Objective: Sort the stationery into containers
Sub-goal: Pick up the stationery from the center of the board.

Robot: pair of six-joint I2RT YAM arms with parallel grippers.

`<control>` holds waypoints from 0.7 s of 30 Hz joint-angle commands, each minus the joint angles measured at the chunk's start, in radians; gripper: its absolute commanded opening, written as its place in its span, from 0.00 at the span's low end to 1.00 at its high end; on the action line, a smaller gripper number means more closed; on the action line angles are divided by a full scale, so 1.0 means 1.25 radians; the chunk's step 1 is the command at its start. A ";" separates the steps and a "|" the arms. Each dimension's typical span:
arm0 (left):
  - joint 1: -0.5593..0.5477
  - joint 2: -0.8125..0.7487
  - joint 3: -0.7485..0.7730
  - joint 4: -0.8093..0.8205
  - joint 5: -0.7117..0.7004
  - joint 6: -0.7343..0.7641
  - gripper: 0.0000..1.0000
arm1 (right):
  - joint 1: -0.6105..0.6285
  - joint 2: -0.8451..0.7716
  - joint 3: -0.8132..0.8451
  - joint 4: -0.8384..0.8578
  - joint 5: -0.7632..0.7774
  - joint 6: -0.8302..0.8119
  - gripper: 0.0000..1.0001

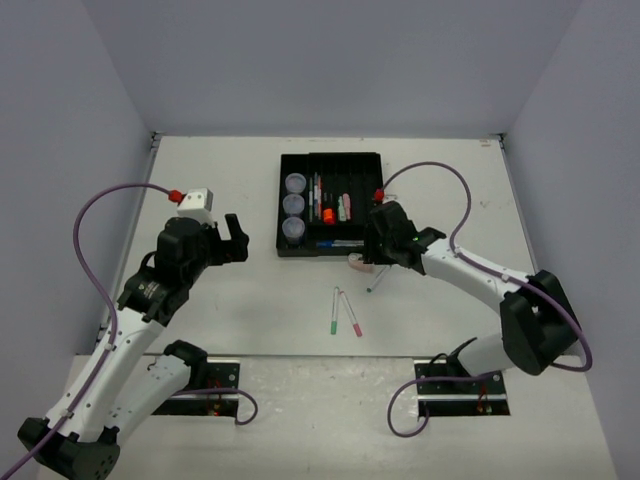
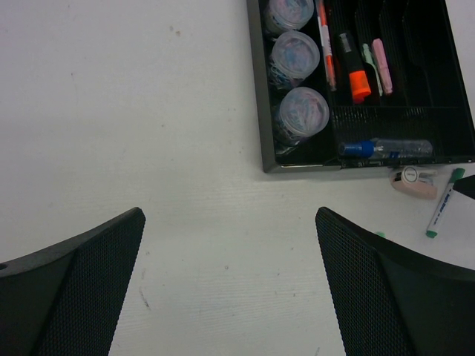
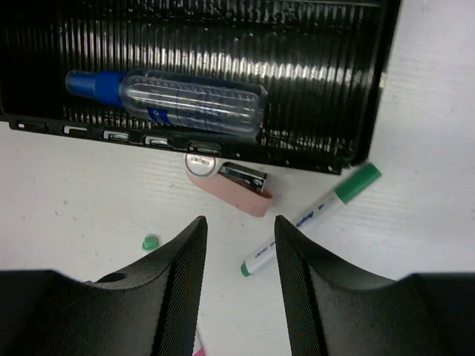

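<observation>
The black tray (image 1: 283,205) sits at the table's middle back, holding three round pots (image 1: 293,207), an orange marker (image 2: 358,78) and other markers in its narrow slots, and a blue-capped clear tube (image 3: 171,100) in the wide front slot. Just outside its front edge lie the pink stapler (image 3: 230,189) and a green-capped marker (image 3: 312,219). My right gripper (image 3: 239,221) hovers close behind the stapler, its jaws a narrow gap apart with nothing between them. My left gripper (image 2: 230,215) stands wide open over bare table left of the tray.
Two thin pens (image 1: 335,310), one green-tipped and one pink-tipped (image 1: 351,313), lie on the table nearer the arm bases. The green-tipped pen's back end shows left of my right fingers. Purple cables loop off both arms.
</observation>
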 commanded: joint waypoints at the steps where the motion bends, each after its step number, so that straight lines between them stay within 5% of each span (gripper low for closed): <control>1: 0.002 -0.005 0.004 0.018 0.005 0.026 1.00 | 0.009 0.091 0.081 0.016 0.020 -0.188 0.44; 8: 0.002 -0.005 0.002 0.020 0.009 0.026 1.00 | 0.067 0.163 0.133 0.014 0.088 -0.336 0.45; 21: 0.002 -0.004 0.003 0.020 0.010 0.026 1.00 | 0.111 0.254 0.168 -0.014 0.086 -0.367 0.45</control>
